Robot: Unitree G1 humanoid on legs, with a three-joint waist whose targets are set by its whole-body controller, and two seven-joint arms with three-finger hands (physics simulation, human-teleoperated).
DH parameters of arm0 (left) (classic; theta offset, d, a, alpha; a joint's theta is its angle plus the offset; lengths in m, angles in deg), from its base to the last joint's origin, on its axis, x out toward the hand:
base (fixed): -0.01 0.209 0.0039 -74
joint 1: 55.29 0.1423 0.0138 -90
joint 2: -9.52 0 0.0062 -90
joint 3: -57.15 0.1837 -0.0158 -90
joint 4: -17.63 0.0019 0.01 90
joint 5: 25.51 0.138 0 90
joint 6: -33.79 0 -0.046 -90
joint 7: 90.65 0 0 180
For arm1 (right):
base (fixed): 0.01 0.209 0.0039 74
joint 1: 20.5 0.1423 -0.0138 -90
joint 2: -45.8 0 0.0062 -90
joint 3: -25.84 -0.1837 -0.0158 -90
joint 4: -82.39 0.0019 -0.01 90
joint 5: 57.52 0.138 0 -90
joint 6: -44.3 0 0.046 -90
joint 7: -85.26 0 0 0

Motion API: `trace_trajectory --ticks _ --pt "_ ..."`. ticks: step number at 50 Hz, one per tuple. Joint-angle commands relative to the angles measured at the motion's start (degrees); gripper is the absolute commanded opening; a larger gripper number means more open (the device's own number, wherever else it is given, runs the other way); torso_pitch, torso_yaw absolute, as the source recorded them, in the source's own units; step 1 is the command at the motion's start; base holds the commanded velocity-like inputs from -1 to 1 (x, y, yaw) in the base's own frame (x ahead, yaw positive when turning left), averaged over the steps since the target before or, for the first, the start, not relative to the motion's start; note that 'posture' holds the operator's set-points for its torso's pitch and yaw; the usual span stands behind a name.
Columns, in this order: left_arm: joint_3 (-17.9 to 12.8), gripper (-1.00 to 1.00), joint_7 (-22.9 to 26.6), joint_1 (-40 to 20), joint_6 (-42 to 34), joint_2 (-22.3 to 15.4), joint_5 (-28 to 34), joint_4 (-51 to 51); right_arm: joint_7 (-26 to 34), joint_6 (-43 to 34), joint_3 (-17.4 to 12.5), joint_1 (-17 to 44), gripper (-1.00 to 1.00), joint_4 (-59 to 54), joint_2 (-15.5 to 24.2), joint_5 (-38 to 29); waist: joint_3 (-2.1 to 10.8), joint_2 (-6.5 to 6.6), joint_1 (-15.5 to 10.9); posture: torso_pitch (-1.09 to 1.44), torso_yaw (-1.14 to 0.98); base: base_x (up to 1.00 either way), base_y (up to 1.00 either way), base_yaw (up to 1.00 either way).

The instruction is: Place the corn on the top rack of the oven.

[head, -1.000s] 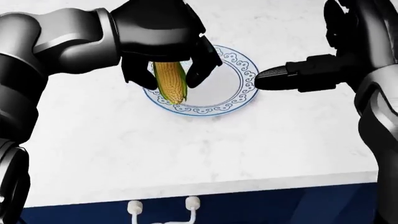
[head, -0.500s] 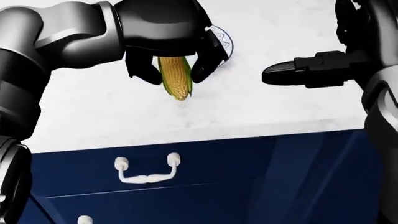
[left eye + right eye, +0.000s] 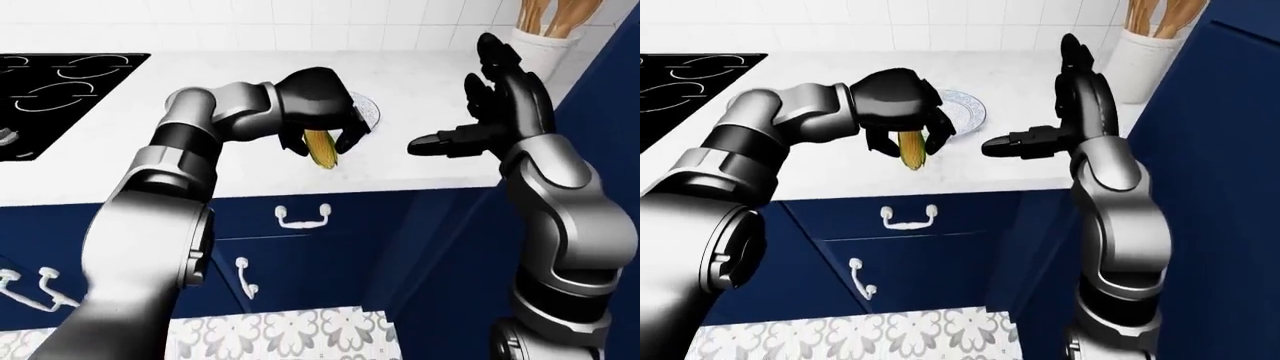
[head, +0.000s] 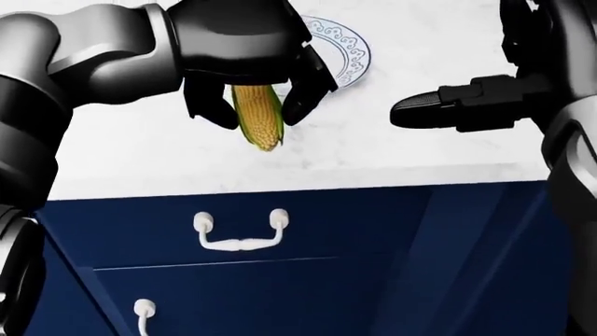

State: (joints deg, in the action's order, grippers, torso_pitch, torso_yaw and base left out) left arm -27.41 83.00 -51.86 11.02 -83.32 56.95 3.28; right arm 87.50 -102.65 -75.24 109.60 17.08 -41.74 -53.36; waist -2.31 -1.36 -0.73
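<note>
My left hand point(image 4: 252, 105) is shut on the yellow corn cob point(image 4: 258, 117), which hangs tip down above the white counter point(image 4: 392, 150) near its lower edge. The hand and corn also show in the left-eye view point(image 3: 322, 148). The blue-patterned plate point(image 4: 343, 52) lies on the counter up and right of the corn, partly hidden by the hand. My right hand point(image 4: 448, 105) is open, fingers pointing left, empty, level with the corn and to its right. The oven does not show in any view.
Dark blue drawers with white handles point(image 4: 241, 234) sit under the counter. A black cooktop point(image 3: 50, 90) is at the left. A white jar of wooden utensils point(image 3: 545, 37) stands at the top right. A tall blue cabinet side point(image 3: 1220, 187) rises on the right. A patterned floor mat point(image 3: 280, 334) lies below.
The whole picture has shifted as the camera moved back and down: the counter edge and drawers now show. My left hand has carried the corn off the plate toward the counter's edge.
</note>
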Motion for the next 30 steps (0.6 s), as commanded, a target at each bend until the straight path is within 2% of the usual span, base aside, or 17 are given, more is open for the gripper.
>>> trace_trajectory --ticks 1,2,5,7,9,10,11,12,14,17,22,25,26,27,28,29,30 --pt "-1.1 -0.72 -1.1 -2.8 -0.5 -0.7 -1.9 -2.1 -0.1 2.0 -0.6 1.6 1.0 1.2 0.6 -0.3 1.76 0.98 -1.0 0.0 0.0 0.0 0.0 0.97" --pt "-1.0 -0.71 -1.3 -2.7 -0.5 -0.7 -1.8 -2.1 -0.1 2.0 -0.6 1.6 1.0 1.3 0.6 -0.2 1.32 1.02 -0.4 0.0 0.0 0.0 0.0 1.0" --pt "-1.1 -0.7 -1.2 -2.8 -0.4 -0.9 -1.9 -2.0 0.0 1.8 -0.4 1.7 1.0 1.3 0.4 -0.3 2.0 0.61 -0.2 0.0 0.0 0.0 0.0 1.0" --pt "-1.1 -0.7 -1.2 -2.7 -0.5 -0.9 -1.9 -2.0 0.0 2.3 -0.1 1.5 1.0 0.8 0.3 -0.5 1.46 -1.25 -0.2 0.0 0.0 0.0 0.0 1.0" --pt "-1.1 -0.7 -1.4 -2.6 -0.5 -1.0 -1.8 -1.9 0.2 2.9 0.0 1.2 1.0 0.3 0.2 -0.6 1.34 -4.77 0.1 0.0 0.0 0.0 0.0 1.0" --pt "-0.9 -0.71 -1.6 -2.4 -0.5 -1.0 -1.7 -2.0 0.3 3.2 0.1 1.1 1.0 0.1 0.1 -0.7 1.06 -2.41 -0.4 0.0 0.0 0.0 0.0 1.0" --pt "-0.9 -0.7 -1.8 -2.4 -0.5 -1.0 -1.6 -2.0 0.3 3.0 0.1 1.1 1.0 0.2 0.1 -0.8 1.22 -3.23 -0.9 0.0 0.0 0.0 0.0 1.0" --pt "-0.9 -0.69 -1.7 -2.4 -0.5 -1.0 -1.6 -1.9 0.5 2.9 0.1 1.2 1.0 0.3 0.2 -0.8 1.53 -3.45 -1.0 0.0 0.0 0.0 0.0 1.0" --pt "-1.0 -0.7 -1.6 -2.4 -0.5 -1.0 -1.7 -1.9 0.5 2.5 0.1 1.5 1.0 0.6 0.1 -0.9 1.71 -2.92 -1.3 0.0 0.0 0.0 0.0 1.0" --pt "-1.2 -0.71 -1.0 -2.6 -0.5 -0.9 -2.0 -1.9 0.7 2.7 0.1 1.3 1.0 0.4 0.0 -1.0 1.09 -1.41 -1.4 0.0 0.0 0.0 0.0 1.0" --pt "-1.2 -0.72 -1.0 -2.6 -0.6 -0.9 -2.1 -1.9 0.9 2.4 0.0 1.4 1.0 0.7 0.0 -1.1 0.92 1.67 -1.1 0.0 0.0 0.0 0.0 1.0" --pt "-1.2 -0.72 -1.0 -2.5 -0.7 -0.9 -2.3 -2.0 0.9 2.7 0.1 1.2 1.0 0.5 -0.1 -1.2 0.98 4.06 -1.1 0.0 0.0 0.0 0.0 1.0" --pt "-1.2 -0.72 -1.0 -2.5 -0.7 -0.9 -2.3 -2.0 1.0 2.4 0.1 1.4 1.0 0.6 -0.1 -1.2 1.22 5.33 -1.2 0.0 0.0 0.0 0.0 1.0" --pt "-1.2 -0.72 -1.0 -2.6 -0.7 -0.9 -2.3 -1.8 1.0 2.5 0.0 1.4 1.0 0.4 -0.1 -1.3 1.89 7.28 -1.5 0.0 0.0 0.0 0.0 1.0" --pt "-1.3 -0.72 -0.9 -2.7 -0.7 -0.9 -2.4 -1.8 1.0 2.6 0.0 1.4 1.0 0.4 -0.1 -1.3 1.22 5.5 -1.6 0.0 0.0 0.0 0.0 1.0" --pt "-1.3 -0.72 -0.7 -2.7 -0.7 -0.9 -2.5 -1.9 1.0 2.5 0.1 1.4 1.0 0.4 -0.1 -1.3 1.48 5.69 -1.2 0.0 0.0 0.0 0.0 1.0" --pt "-1.3 -0.72 -0.7 -2.7 -0.7 -0.9 -2.6 -1.9 1.0 2.6 0.1 1.4 1.0 0.3 -0.2 -1.3 1.65 4.98 -2.0 0.0 0.0 0.0 0.0 1.0"
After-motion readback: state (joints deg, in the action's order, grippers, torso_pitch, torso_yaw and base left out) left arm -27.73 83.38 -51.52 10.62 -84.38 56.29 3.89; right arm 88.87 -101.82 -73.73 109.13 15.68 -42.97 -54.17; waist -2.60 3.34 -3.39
